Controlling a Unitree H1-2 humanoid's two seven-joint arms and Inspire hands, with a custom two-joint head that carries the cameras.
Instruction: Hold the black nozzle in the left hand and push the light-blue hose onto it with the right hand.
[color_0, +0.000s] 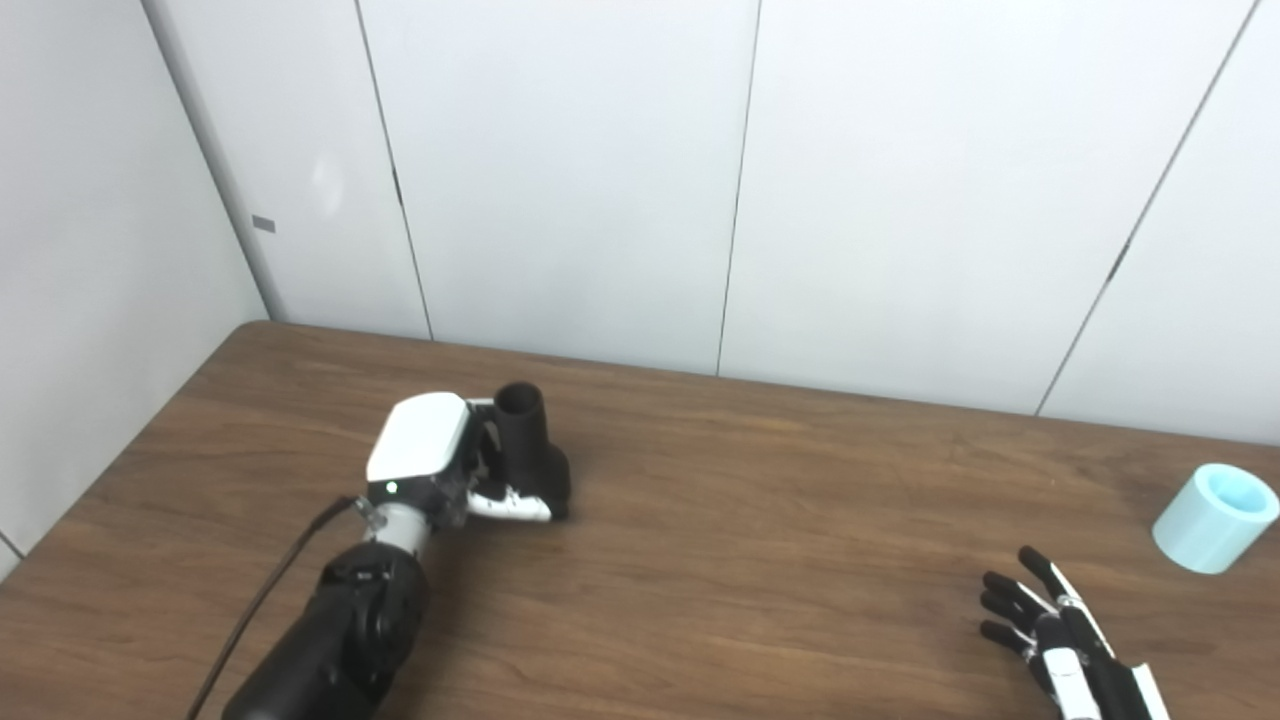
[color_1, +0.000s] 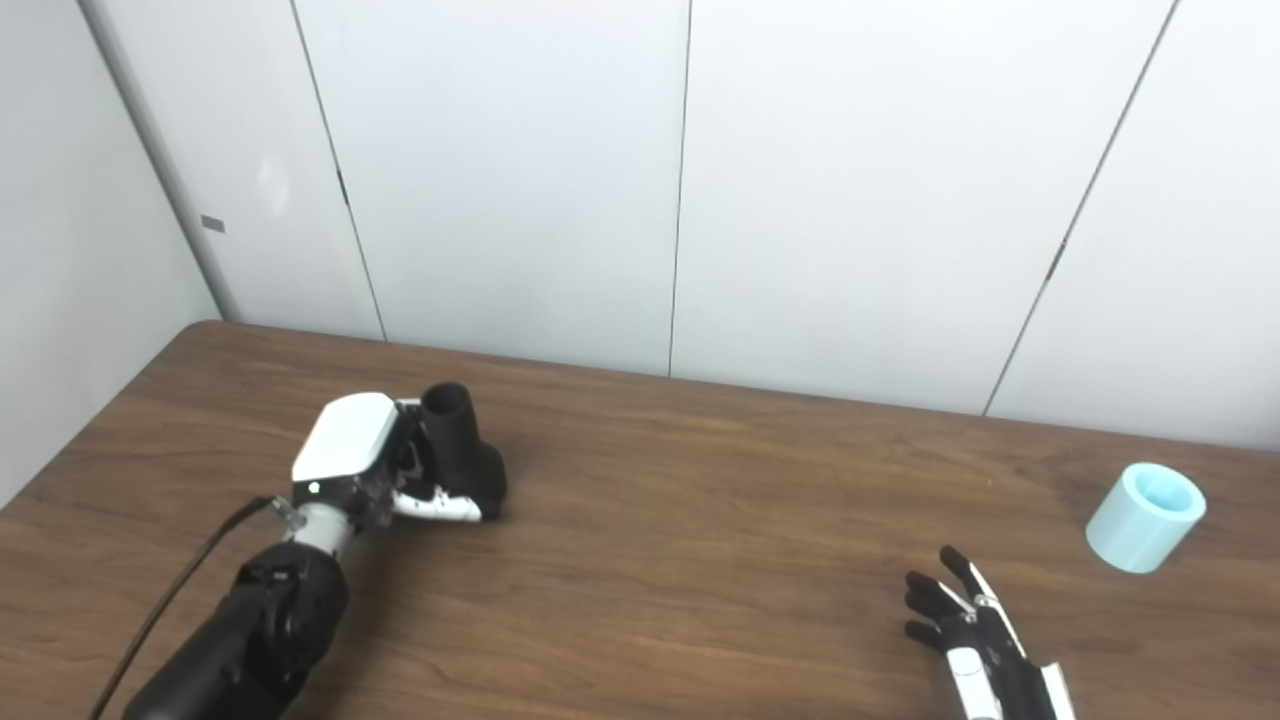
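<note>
Black nozzle (color_0: 530, 440) is gripped by the left hand (color_0: 435, 460) at about 9 o'clock on the table (color_0: 760, 520), its open mouth turned upward. The right hand (color_0: 1050, 630) is seen at 4 o'clock, fingers spread, nothing held. The hose (color_0: 1215, 518), a short light-blue piece, lies at 3 o'clock, near that hand but apart. The holding step seems done; next the hose must be reached and grasped.
</note>
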